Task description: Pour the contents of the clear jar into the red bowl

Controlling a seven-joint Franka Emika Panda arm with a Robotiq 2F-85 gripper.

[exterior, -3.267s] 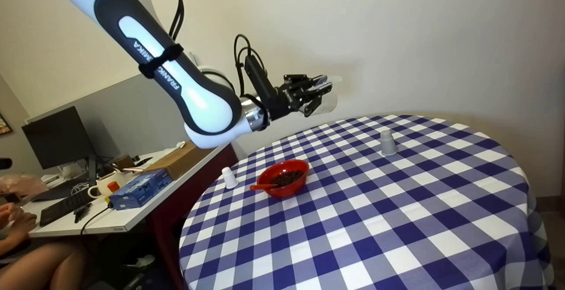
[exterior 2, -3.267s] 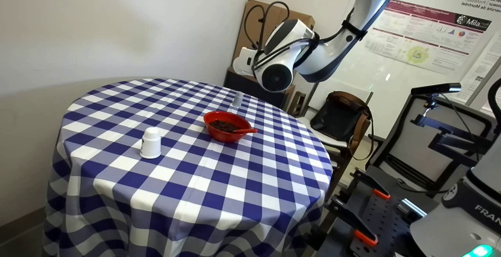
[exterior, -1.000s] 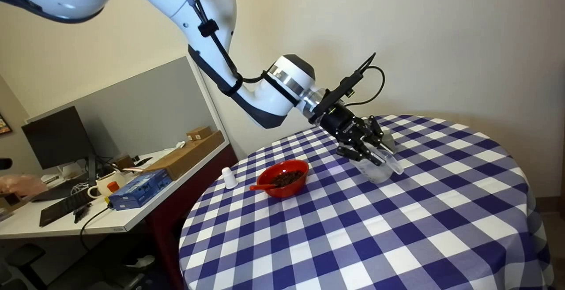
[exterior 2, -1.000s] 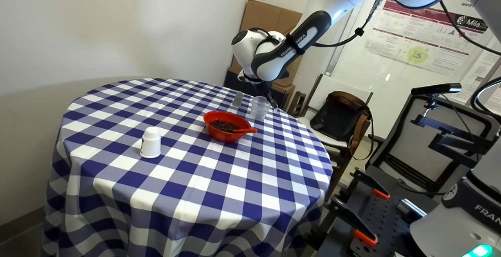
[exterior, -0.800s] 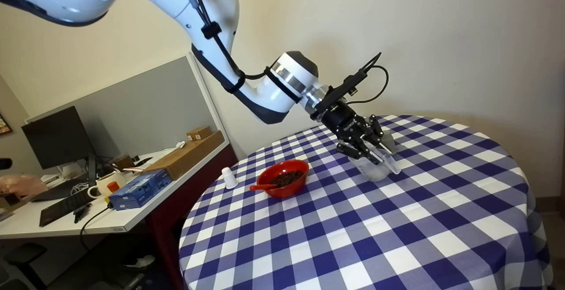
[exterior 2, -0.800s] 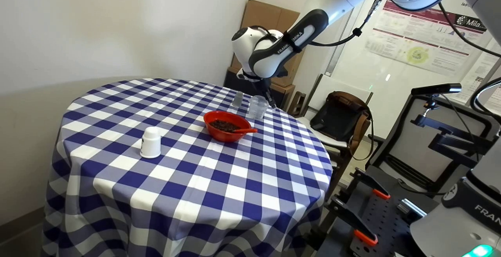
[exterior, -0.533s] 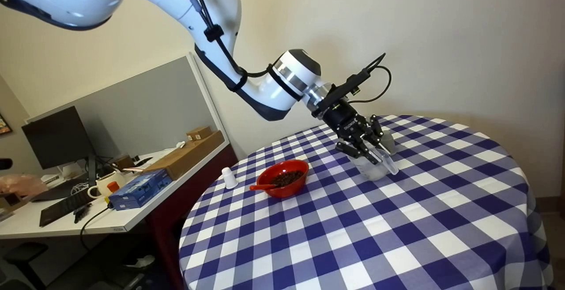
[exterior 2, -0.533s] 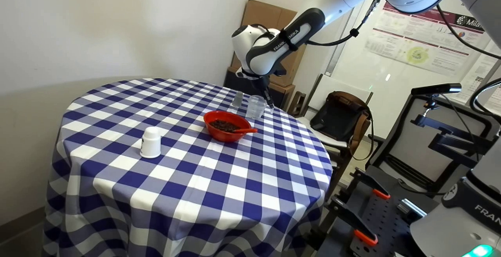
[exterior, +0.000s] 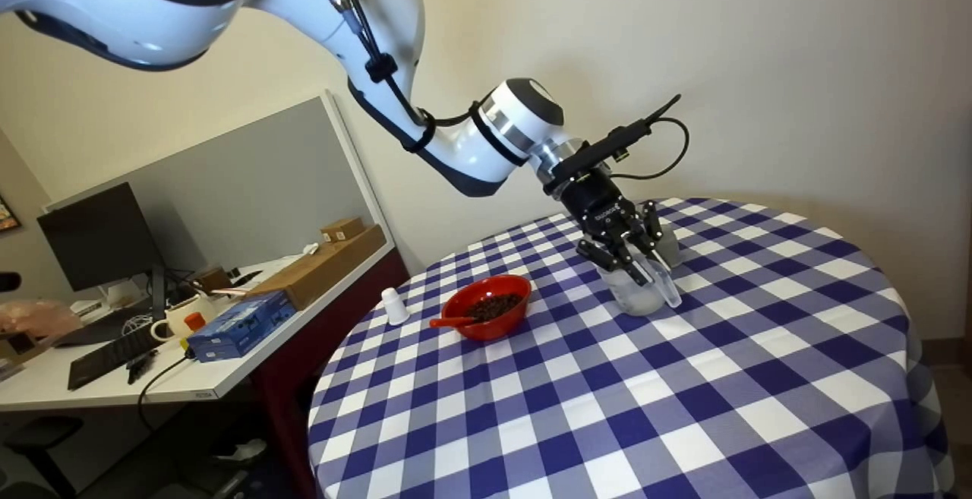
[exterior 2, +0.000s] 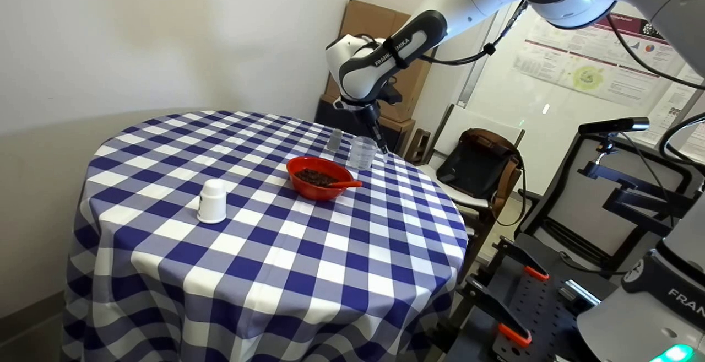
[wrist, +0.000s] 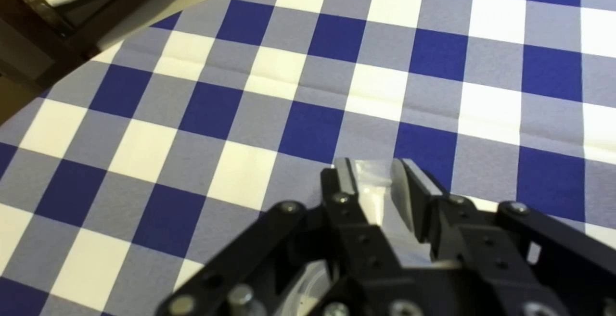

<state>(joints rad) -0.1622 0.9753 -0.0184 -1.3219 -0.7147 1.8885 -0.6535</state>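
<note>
The clear jar (exterior: 636, 298) stands nearly upright at table height, beside the red bowl (exterior: 488, 332) and a short way from it. Its see-through handle (wrist: 375, 203) runs between my fingers in the wrist view, and my gripper (exterior: 657, 275) is shut on it. Only a curved bit of the jar's rim (wrist: 308, 289) shows at the bottom of the wrist view. Whether its base touches the cloth I cannot tell. In an exterior view the clear jar (exterior 2: 362, 154) looks see-through, with no dark pieces visible inside. Dark brown pieces and a red spoon (exterior 2: 347, 184) lie in the red bowl.
A greyish translucent upturned cup (exterior 2: 334, 140) stands close behind the jar. A white cup-like object (exterior 2: 212, 202) sits across the table (exterior 2: 308, 290), which has a blue-and-white checked cloth. A wall and a chair with a bag (exterior 2: 479, 161) are nearby.
About three seconds ago the jar was held high above the table; now it is down at table height. Over the last half second it has sunk slightly. The bowl has not moved.
</note>
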